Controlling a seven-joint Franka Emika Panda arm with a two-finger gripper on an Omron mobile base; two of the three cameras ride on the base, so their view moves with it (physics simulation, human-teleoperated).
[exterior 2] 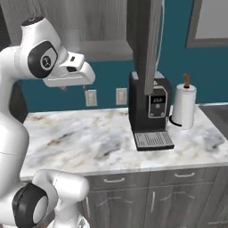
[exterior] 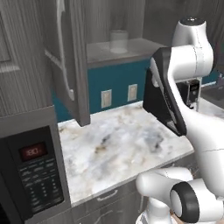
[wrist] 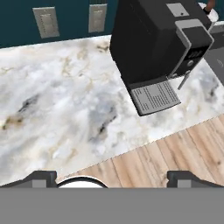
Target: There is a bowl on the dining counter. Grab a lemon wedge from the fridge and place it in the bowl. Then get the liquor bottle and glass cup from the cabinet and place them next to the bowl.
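Observation:
The cabinet (exterior: 131, 51) stands open above the marble worktop, its door (exterior: 65, 57) swung towards me. On its lower shelf sits the glass cup (exterior: 119, 40), short and pale. My gripper (exterior 2: 75, 88) hangs in front of the cabinet and below the shelf, high over the worktop and pointing down. In the hand view the gripper (wrist: 112, 177) is open, with nothing between its fingertips (wrist: 40, 177). The liquor bottle, bowl, lemon wedge, fridge and dining counter are out of view.
A black coffee machine (exterior 2: 150, 111) stands on the marble worktop (exterior 2: 89, 138) under the open door (exterior 2: 144, 44), with a paper towel roll (exterior 2: 183, 104) to its right. A microwave (exterior: 30, 166) sits at the worktop's left end. Two wall outlets (wrist: 46, 21) are on the teal backsplash.

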